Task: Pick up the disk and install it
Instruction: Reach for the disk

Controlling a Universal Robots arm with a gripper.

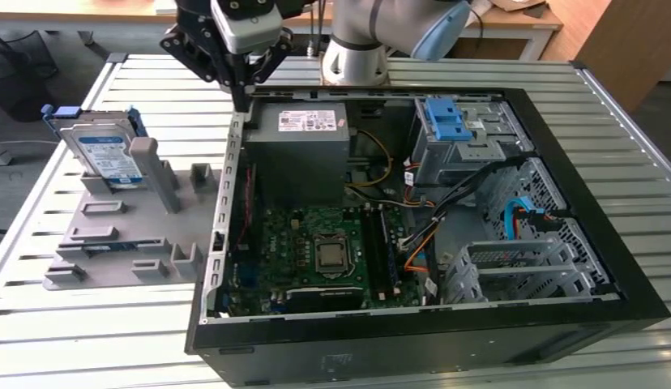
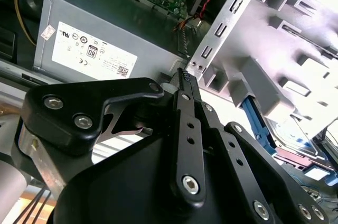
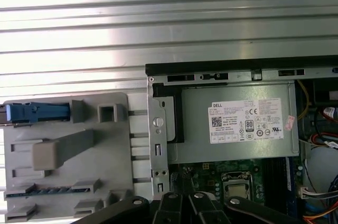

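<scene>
1. Just beneath the fingertips (image 1: 245, 91) is a rear corner of the open computer case (image 1: 368, 344), where its metal side wall (image 2: 227, 34) ends. The gripper (image 1: 245, 97) hangs over that corner, pointing down. Whether it touches the wall cannot be told.
2. Its fingers (image 2: 186, 92) lie together, with nothing between them.
3. Right beside the fingers, inside the case, sits the grey power-supply box (image 1: 309, 134) with its white sticker, seen in both wrist views.
4. Well apart from the fingers, toward the exterior view's left, the disk (image 1: 106, 154) stands on edge at the far end of a grey fixture plate (image 1: 114, 231). A blue carrier frames it, and its white-and-blue label is turned outward.
5. Between the fingers and the disk rises a grey post (image 1: 147, 166) of the fixture. Fixture and case rest on a ribbed metal table (image 1: 98, 324).
6. Farther from the fingers, deeper in the case, are the green motherboard (image 1: 303, 243) and a blue latch (image 1: 448, 121) atop the drive cage.
</scene>
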